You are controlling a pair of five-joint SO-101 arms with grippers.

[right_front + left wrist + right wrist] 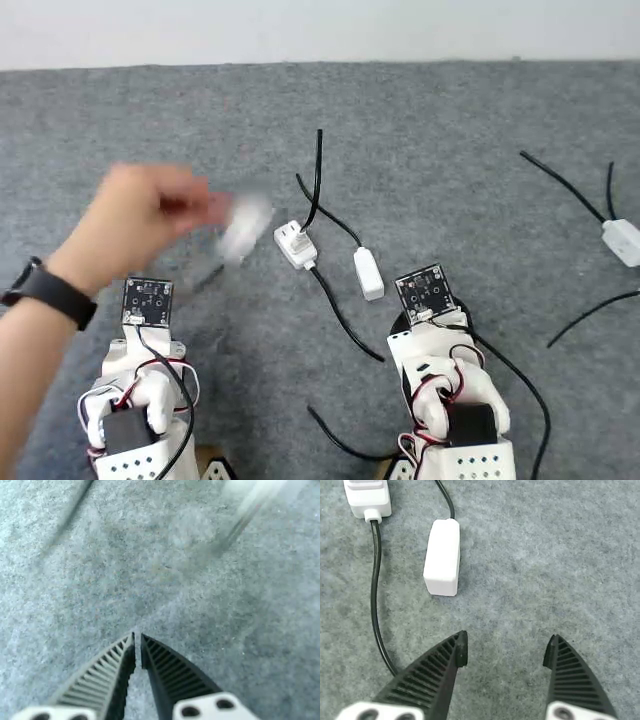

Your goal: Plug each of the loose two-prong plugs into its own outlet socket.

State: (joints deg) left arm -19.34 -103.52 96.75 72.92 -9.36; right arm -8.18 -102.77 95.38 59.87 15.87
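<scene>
A white outlet socket [296,244] on a black cable lies mid-table with a plug in it, and the socket's cable end shows in the right wrist view. Beside it lies a white socket block [368,272], just ahead of my right gripper [507,647], which is open above the carpet with nothing between its fingers. The socket block [442,557] has its own black cable. A person's hand [150,225] holds a blurred white piece [243,228] ahead of the left arm [140,400]. My left gripper [137,639] is shut and empty over bare carpet.
Another white corded piece [622,241] lies at the far right edge with black cables [560,180] trailing around it. A black cable [345,325] runs between the two arms. The right arm [450,400] sits at the front. Grey carpet [450,130] covers the table.
</scene>
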